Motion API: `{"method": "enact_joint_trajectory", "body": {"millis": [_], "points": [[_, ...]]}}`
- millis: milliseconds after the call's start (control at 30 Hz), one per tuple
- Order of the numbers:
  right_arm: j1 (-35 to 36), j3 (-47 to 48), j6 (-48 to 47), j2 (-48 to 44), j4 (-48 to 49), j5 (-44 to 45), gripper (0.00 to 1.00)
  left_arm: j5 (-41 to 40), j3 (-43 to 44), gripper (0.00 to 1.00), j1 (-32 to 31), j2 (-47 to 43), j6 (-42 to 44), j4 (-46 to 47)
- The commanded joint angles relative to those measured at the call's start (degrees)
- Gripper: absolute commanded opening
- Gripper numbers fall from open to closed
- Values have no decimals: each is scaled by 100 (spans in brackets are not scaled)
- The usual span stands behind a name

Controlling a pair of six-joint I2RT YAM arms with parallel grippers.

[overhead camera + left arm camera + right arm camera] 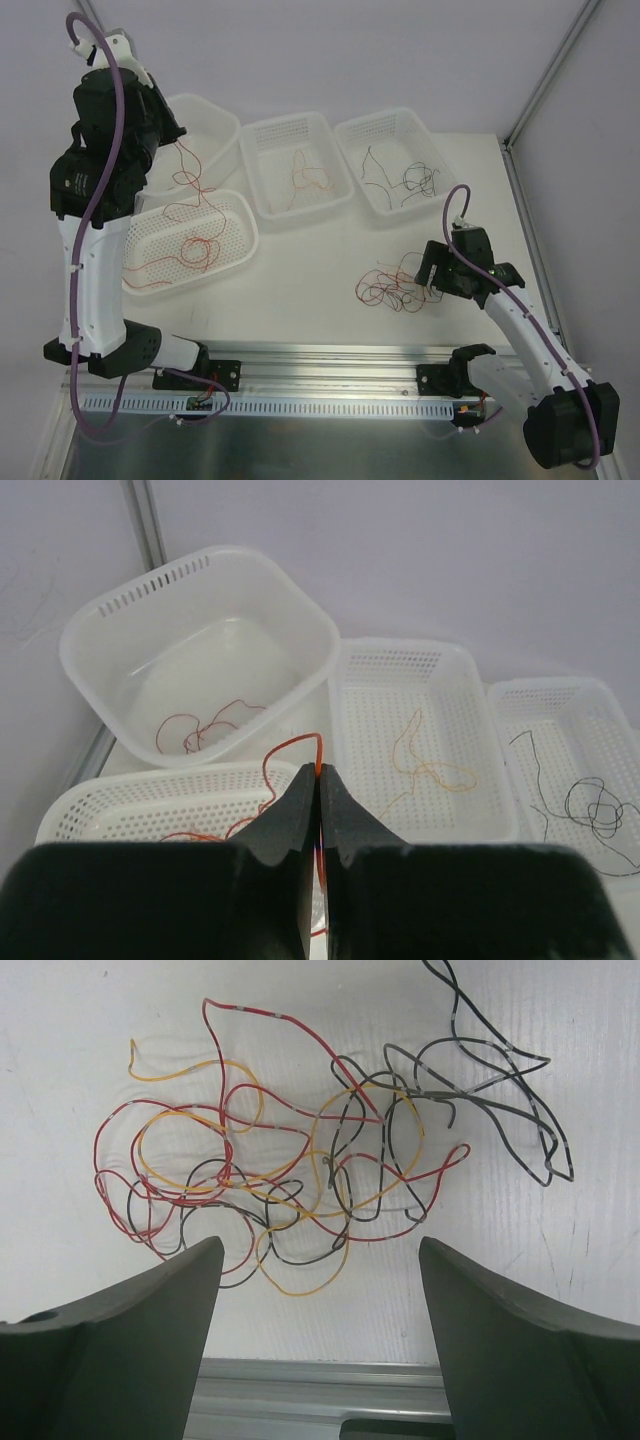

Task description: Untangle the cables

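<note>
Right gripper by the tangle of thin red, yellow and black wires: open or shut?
Open. The right gripper has its dark fingers wide apart, nothing between them; the tangle of wires lies on the white table beyond.

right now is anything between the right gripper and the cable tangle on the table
Nothing visible. The right gripper hangs open over the tangle of red, yellow and black cables, which lies on the white table. The left gripper, shut on an orange-red cable, is far off over the baskets.
</note>
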Motion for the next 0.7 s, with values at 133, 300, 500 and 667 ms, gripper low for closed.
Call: {"method": "enact_joint_trajectory", "body": {"millis": [133, 300, 500, 667], "points": [[-3, 96, -101, -202, -174, -75, 84, -151, -1568, 0, 577, -553, 13, 559], [-3, 34, -101, -245, -182, -249, 84, -37, -3144, 0, 1175, -905, -75, 1333], [-3, -71, -92, -360, -191, -277, 84, 68, -5042, 0, 1737, -1143, -312, 2325], [15, -54, -128, -395, -253, -321, 84, 419, -5870, 31, 2326, -818, -488, 2521]]}}
